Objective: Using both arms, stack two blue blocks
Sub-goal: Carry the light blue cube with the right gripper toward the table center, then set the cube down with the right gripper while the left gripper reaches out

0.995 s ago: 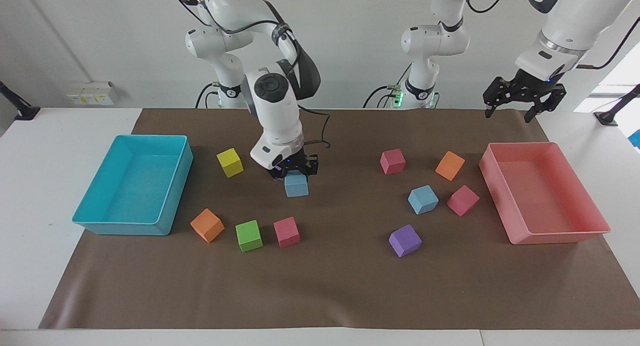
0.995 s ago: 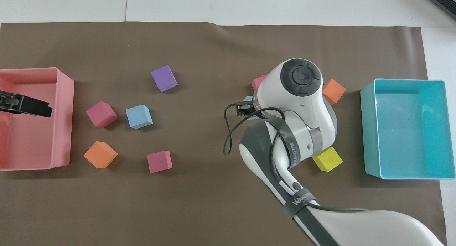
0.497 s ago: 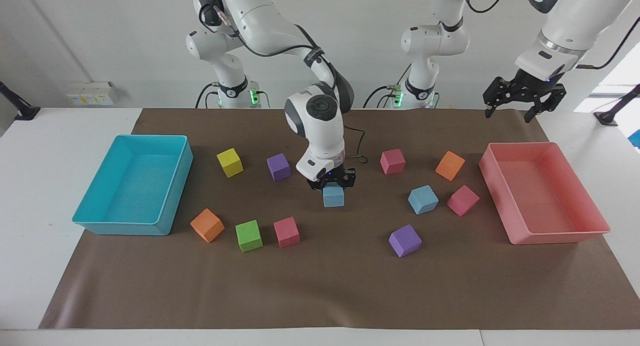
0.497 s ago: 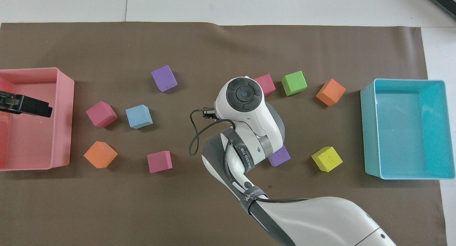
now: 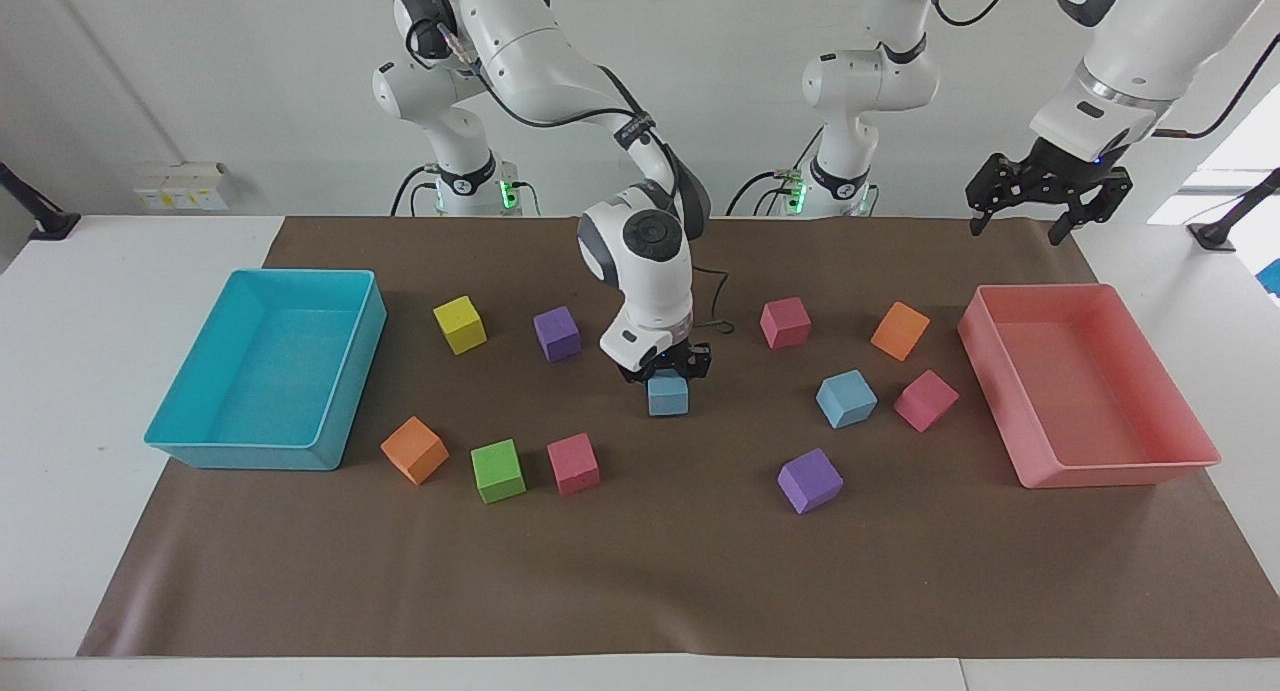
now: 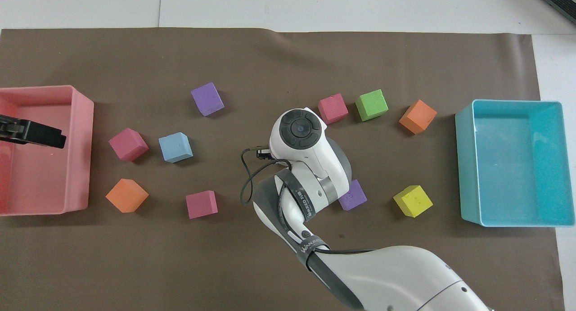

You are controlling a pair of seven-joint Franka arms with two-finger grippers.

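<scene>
**Two-arm block stacking, one instant.** We see the right gripper [image 5: 667, 375] lowered near the middle of the mat [image 5: 640, 571], its fingers partly closed on the two sides of the held block [image 5: 667, 396]. We cannot tell whether this block rests on the mat or hangs just clear of it. In the overhead view the right arm's wrist covers both gripper and block. Taking the facing view as our clock face, the free block [image 5: 846, 398] lies on the mat at 3 o'clock from the held block, well apart from it and toward the left arm's end of the table. A pink cube [image 5: 926, 400] sits just beside the free block at its 3 o'clock, and a purple cube [image 5: 810, 480] lies at its 7 o'clock. A second purple cube [image 5: 557, 333] stands at 10 o'clock from the held block. The left gripper [image 5: 1020, 226] waits in the air with its fingers spread wide and nothing between them. In the overhead view it hangs over the pink tray [image 5: 1110, 467]. The turquoise tray [image 5: 250, 457] stands at 9 o'clock from the held block, at the right arm's end.
</scene>
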